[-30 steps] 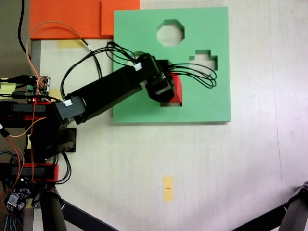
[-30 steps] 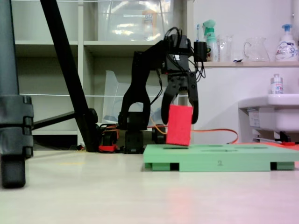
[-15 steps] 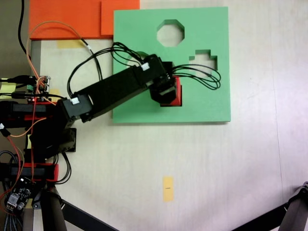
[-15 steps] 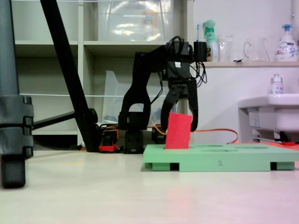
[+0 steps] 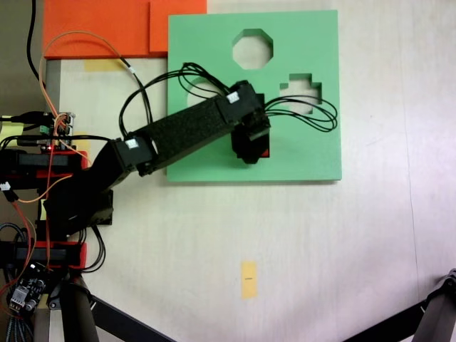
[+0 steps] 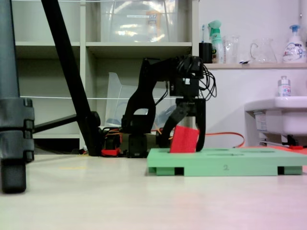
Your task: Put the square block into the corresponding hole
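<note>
As the arm lowers from a second ago, the block sinks partway into the hole of the green board, tilted, its top edge above the board. The hand is letting go of the block, one finger on each side. The insertion looks nearly done; the tilt may need pressing flat. The board lies on a pale table, orange sheets beyond the arm; shelves and a sink stand behind the hand.
</note>
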Motion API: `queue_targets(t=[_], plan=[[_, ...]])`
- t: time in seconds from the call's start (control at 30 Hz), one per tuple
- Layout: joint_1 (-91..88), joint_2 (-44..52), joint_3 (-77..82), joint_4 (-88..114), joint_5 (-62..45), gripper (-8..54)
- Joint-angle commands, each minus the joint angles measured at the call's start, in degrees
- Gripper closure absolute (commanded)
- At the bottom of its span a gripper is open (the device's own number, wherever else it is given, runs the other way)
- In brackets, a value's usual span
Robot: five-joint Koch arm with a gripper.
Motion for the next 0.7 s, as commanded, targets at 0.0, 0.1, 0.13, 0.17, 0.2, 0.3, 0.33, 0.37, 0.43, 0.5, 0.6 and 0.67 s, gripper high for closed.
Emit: queue_targets(t=[0.0,0.1,0.13,0.17,0.2,0.3,0.33,0.37,0.43,0.5,0.6,0.67], plan=[[-1.67,6.86,-2.20,1.49,0.09,-0.6],[-0.88,17.14,-3.34,1.23,-2.37,-0.5],[0.00,20.65,-3.25,1.05,-5.71,-0.4],[0.35,23.12,-3.34,1.05,-9.14,-0.3],[0.62,26.72,-3.25,1.05,-13.54,-0.3],[3.60,32.96,-3.16,1.49,-21.62,-0.4],[5.27,34.72,-3.16,1.49,-24.70,-0.4],[6.86,35.77,-3.08,1.49,-27.33,-0.4],[10.55,37.18,-3.08,1.23,-33.05,-0.3],[15.03,37.88,-3.08,0.18,-40.34,-0.3],[19.07,41.48,0.53,-1.93,-48.34,-0.4],[20.57,46.85,8.88,-7.12,-50.10,-0.3]])
